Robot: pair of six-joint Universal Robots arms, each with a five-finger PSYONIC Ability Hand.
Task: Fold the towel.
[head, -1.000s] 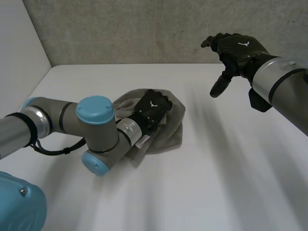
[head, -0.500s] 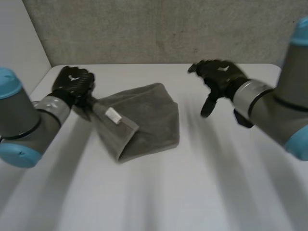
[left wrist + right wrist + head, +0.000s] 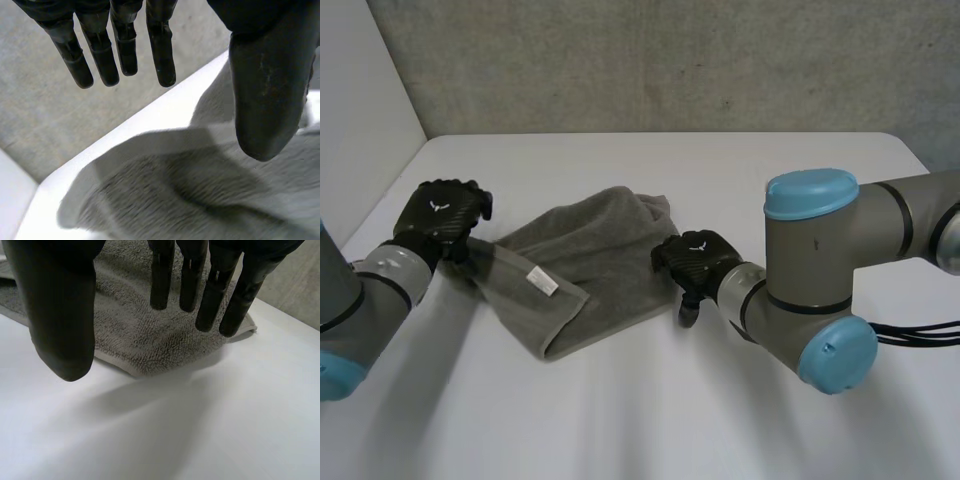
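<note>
Left arm [image 3: 360, 295] comes in from the near left. Left hand [image 3: 445, 213] is low, back up, with fingers [image 3: 102, 55] straight and thumb apart. Right arm [image 3: 820, 270] is bent across from the right. Right hand [image 3: 696, 260] is low at centre, with fingers [image 3: 162, 280] straight, thumb apart, nothing gripped.

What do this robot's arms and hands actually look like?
Both arms are thick grey tubes with rounded light-blue joint caps. The left robot hand and right robot hand are black, with slim fingers, a broad thumb and a white emblem on the back.
</note>
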